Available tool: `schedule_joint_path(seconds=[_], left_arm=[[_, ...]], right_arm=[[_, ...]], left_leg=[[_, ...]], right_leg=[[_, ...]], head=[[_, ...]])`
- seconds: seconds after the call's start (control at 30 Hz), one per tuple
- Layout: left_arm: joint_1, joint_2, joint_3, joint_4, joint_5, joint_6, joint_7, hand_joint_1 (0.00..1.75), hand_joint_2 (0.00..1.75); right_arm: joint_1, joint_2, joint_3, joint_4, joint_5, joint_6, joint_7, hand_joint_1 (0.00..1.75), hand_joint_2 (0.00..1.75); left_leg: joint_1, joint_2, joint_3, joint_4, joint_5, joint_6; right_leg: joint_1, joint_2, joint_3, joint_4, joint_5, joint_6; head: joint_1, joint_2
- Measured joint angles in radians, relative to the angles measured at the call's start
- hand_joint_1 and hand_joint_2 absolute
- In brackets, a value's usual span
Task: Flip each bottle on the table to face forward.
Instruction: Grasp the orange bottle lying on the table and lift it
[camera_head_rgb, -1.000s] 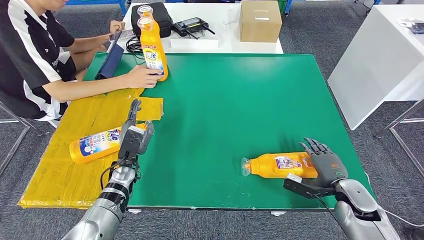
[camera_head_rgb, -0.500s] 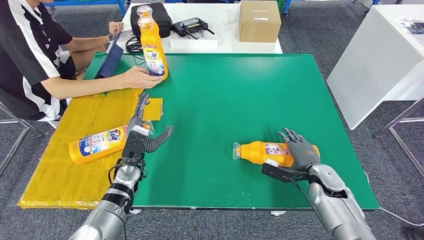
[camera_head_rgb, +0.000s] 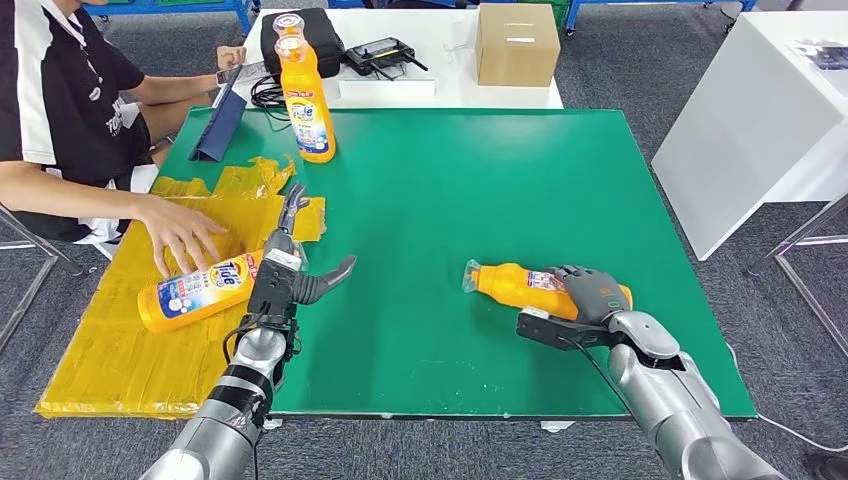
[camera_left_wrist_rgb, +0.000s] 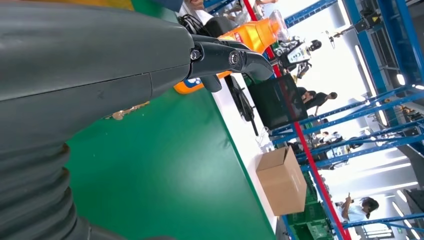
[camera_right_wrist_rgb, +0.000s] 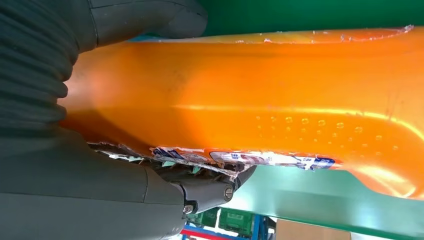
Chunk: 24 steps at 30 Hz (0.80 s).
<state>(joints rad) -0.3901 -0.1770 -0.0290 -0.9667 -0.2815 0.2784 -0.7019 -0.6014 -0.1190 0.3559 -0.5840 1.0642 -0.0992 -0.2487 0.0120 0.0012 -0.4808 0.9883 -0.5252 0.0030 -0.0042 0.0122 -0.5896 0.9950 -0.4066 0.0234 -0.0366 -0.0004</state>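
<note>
Right hand (camera_head_rgb: 590, 293) grips lying bottle (camera_head_rgb: 520, 286) nr table's front edge (camera_head_rgb: 480, 413)

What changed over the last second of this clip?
The right hand closed over the lying bottle, which shifted up-table. The person's hand left the upright bottle for the yellow sheet. The left hand stayed open. Tide bottle unmoved.

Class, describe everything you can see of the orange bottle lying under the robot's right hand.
The orange bottle looks like glossy plastic, with a clear cap and a printed label whose edge is torn and peeling. It lies on its side on the green table, near the front right, cap pointing towards the robot's left. The right hand is wrapped over its wide base end, thumb on one side and fingers on the other. A patch of small raised dots marks its side in the right wrist view.
</note>
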Motion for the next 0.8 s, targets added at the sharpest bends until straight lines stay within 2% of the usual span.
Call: schedule_joint_path(seconds=[0.17,0.3,0.4,0.53,0.7,0.8], left_arm=[[0.0,-0.003,0.0,-0.001,0.0,-0.014,0.0,0.0,1.75],[0.001,-0.012,0.005,-0.008,-0.014,-0.041,0.0,0.0,1.75],[0.001,-0.025,0.025,-0.013,-0.042,-0.08,0.0,0.0,1.75],[0.001,-0.04,0.05,-0.016,-0.056,-0.101,0.0,0.0,1.75],[0.001,-0.046,0.067,-0.017,-0.058,-0.112,0.0,0.0,1.75],[-0.001,-0.054,0.076,-0.017,-0.048,-0.181,0.01,0.0,1.75]], right_arm=[[-0.01,0.022,0.007,0.01,0.005,-0.038,0.026,1.75,1.75],[-0.001,0.069,0.009,-0.002,0.015,-0.154,0.075,1.75,1.75],[0.029,0.12,-0.007,-0.079,0.013,-0.256,0.096,1.75,1.75],[0.055,0.167,-0.027,-0.182,0.017,-0.281,0.114,1.75,1.75],[0.078,0.183,-0.046,-0.246,0.011,-0.294,0.11,1.75,1.75],[0.111,0.209,-0.077,-0.312,-0.025,-0.366,0.063,1.75,1.75]], left_leg=[[0.001,0.0,-0.001,0.0,0.0,0.0],[0.001,0.0,-0.003,0.0,0.0,0.0],[0.001,0.0,-0.004,0.0,0.0,0.0],[0.001,-0.002,-0.005,0.0,0.0,-0.001],[0.0,-0.004,-0.006,0.0,0.0,0.0],[-0.001,-0.004,-0.006,0.0,0.0,0.0]], right_leg=[[0.0,0.0,-0.001,0.0,0.0,0.0],[0.0,0.0,-0.002,0.0,0.0,0.0],[0.0,0.0,-0.004,0.001,0.0,0.0],[0.002,-0.001,-0.004,0.001,0.0,0.0],[0.001,-0.002,-0.004,0.001,0.0,0.0],[0.001,-0.002,-0.005,0.001,0.0,0.0]], head=[[0.0,0.0],[0.0,0.0],[0.0,0.0],[0.0,0.0],[0.0,0.0],[0.0,0.0]])
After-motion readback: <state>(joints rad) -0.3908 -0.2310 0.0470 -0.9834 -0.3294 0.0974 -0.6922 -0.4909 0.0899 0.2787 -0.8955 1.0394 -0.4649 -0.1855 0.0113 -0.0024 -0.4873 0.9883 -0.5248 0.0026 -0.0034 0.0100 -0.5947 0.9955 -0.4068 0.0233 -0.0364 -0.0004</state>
